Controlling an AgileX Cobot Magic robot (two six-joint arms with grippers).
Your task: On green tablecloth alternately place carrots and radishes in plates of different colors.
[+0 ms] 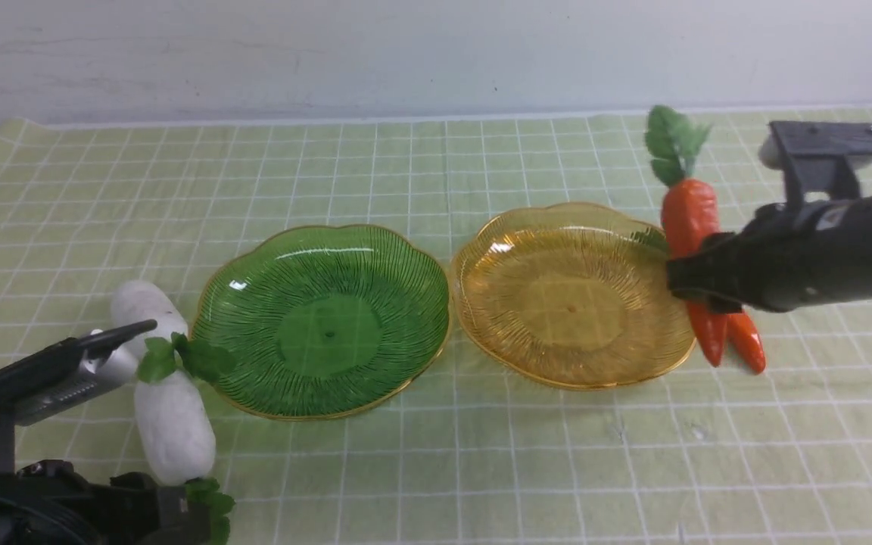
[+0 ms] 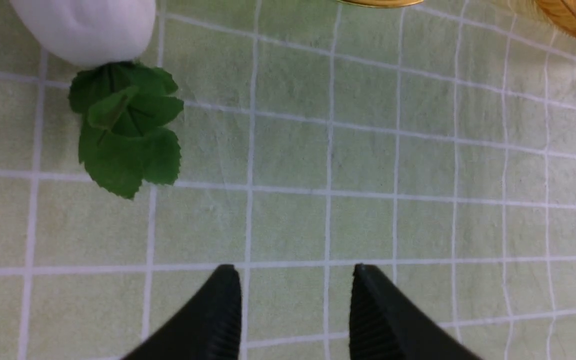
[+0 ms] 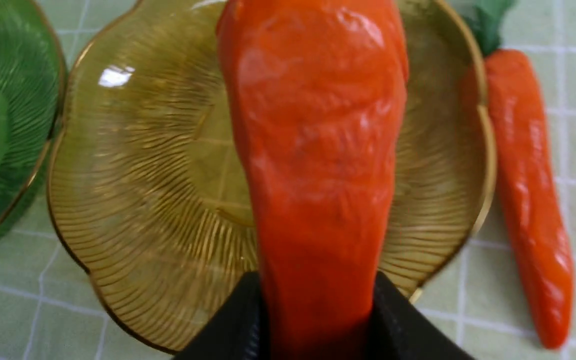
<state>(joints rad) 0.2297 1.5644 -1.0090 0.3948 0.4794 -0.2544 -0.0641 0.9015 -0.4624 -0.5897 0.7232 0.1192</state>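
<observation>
Gripping one carrot (image 1: 687,216) at the frame's right, our right gripper (image 1: 699,274) hangs over the right rim of the amber plate (image 1: 557,303); we judge it should reach the centre before letting go. Lower left, our left gripper (image 2: 293,282) stands parted, empty, beside the radishes (image 1: 175,424).

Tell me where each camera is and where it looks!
Front view: between the arms, facing forward over green tablecloth, green plate, amber plate; left arm, right arm show.
Left wrist view: on that wrist, looking down at a radish; open left gripper shows.
Right wrist view: on that wrist, looking over the amber plate; right gripper grips a carrot.
Shared: front and right wrist both see that carrot.
</observation>
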